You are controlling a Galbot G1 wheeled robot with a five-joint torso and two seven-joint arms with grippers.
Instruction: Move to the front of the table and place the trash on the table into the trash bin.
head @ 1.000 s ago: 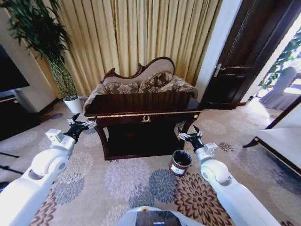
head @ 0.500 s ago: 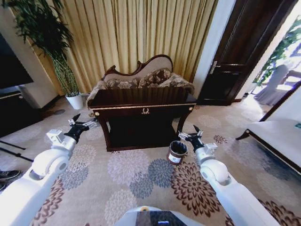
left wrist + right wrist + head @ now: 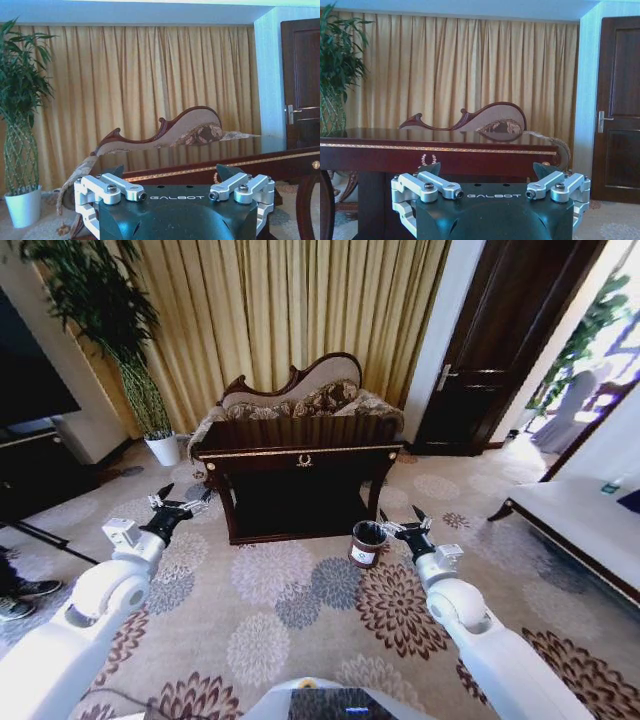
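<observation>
You can read "GALBOT" in pale letters on the dark housing of the left gripper point(image 3: 170, 176) and likewise on the right gripper point(image 3: 487, 172), just behind the fingers.

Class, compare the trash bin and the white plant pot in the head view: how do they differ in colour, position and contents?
The trash bin is dark brown with a white label; the plant pot is plain white. The trash bin stands on the patterned carpet by the table's front right leg, near the right gripper; the plant pot stands by the curtain, left of the table. The plant pot holds a tall green plant; what the trash bin holds cannot be seen. Both are small, round and upright on the floor.
</observation>
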